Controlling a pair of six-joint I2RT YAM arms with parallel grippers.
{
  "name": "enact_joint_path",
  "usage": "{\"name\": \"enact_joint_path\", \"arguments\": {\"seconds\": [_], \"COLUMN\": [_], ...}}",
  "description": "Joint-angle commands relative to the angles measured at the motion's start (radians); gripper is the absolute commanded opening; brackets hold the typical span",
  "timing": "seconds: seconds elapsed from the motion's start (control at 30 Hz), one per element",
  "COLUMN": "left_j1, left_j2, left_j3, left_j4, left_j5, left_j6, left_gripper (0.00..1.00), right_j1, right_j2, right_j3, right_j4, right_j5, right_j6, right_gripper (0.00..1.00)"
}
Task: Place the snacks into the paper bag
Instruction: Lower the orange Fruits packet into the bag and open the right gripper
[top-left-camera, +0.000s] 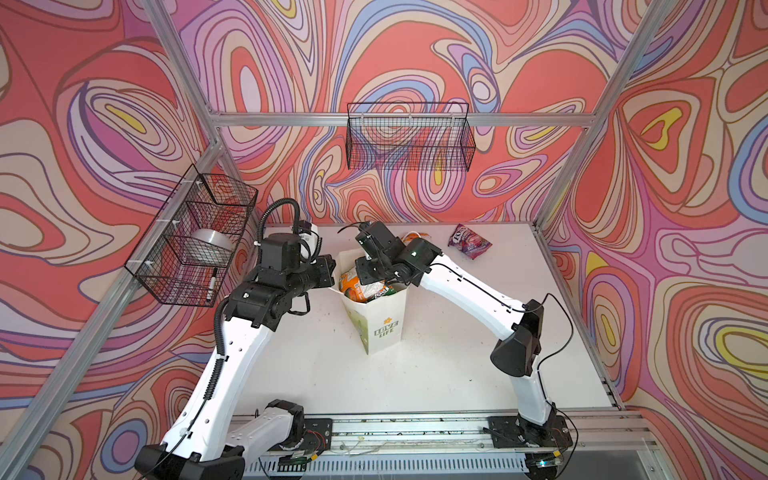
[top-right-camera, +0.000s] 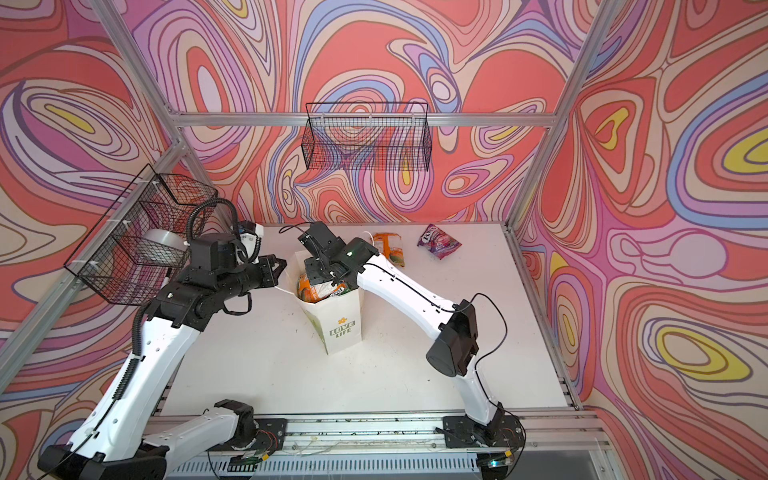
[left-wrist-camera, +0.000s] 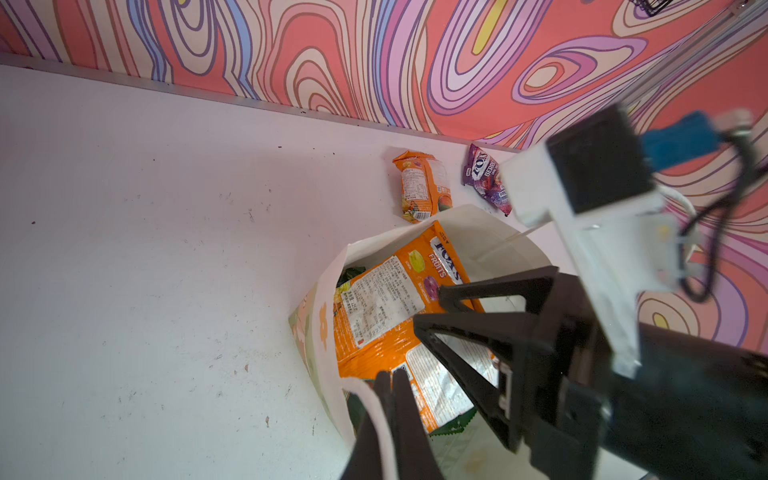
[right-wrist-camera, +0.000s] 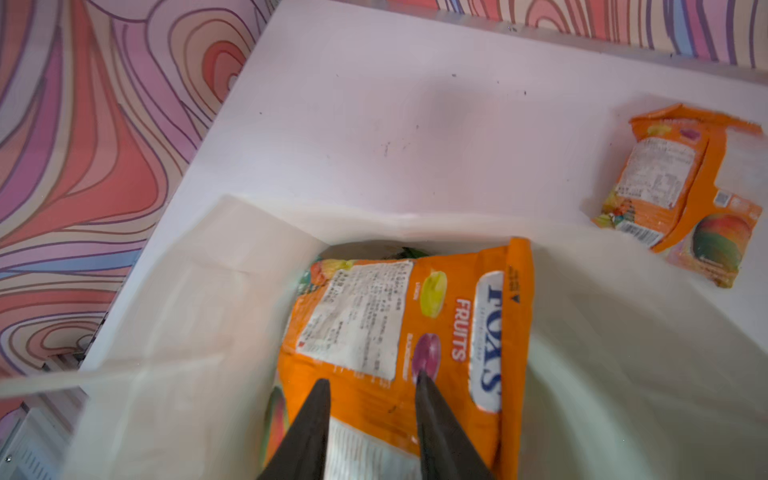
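Plainly, the bag (top-left-camera: 382, 332) stands upright mid-frame in both top views, stuffed nearly to its mouth. The left gripper (left-wrist-camera: 390, 384) is pinched tight on the bag's rim, low in the left wrist view, keeping the mouth spread. The right gripper (right-wrist-camera: 372, 380) hangs in the mouth with its jaws a narrow way apart. Its tips are at the orange pouch (right-wrist-camera: 415, 316) lying on top of the pile, and nothing seems clamped between them. A second orange pouch (top-right-camera: 388, 247) and a purple pouch (top-left-camera: 469, 241) lie on the table (top-left-camera: 415, 382), upper right of the bag and apart from each other.

Likely trouble: the orange pouch rides high, so a fingertip catching its glossy skin on the way up could drag it over the rim. A tug from the left pinch could tear the paper or tip the bag. Two more pouches may not fit without pressing.

Legible: "FOX'S" and "FRUITS" on the orange pouch; "FOX'S" and "BERR…" on the purple pouch; "LOVE LIFE" under a yellow flower on the bag. The white label's print is too small to read.
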Motion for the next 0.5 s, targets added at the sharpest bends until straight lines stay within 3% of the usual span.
{"name": "enact_joint_path", "arguments": {"seconds": [0.0,0.23,0.47], "left_j1": [0.006,0.006,0.006], "left_j2": [-0.033,-0.045,-0.043], "left_j3": [0.005,0.005,0.005], "left_j4": [0.021,0.021,0.021], "left_j5": [-0.021,-0.029,-0.033], "left_j6": [0.011,0.013,0.013], "left_gripper": [0.0,0.0,0.0], "right_j1": [-0.035,-0.048,-0.056], "right_j2": [0.02,0.037,-0.012], "right_j3": [-0.027,-0.124,-0.113], "right_j4": [-0.031,-0.003,0.021], "right_j5": [-0.032,-0.031,-0.065], "right_j6": [0.058,0.171,0.166], "right_gripper": [0.43,0.64,0.71]}}
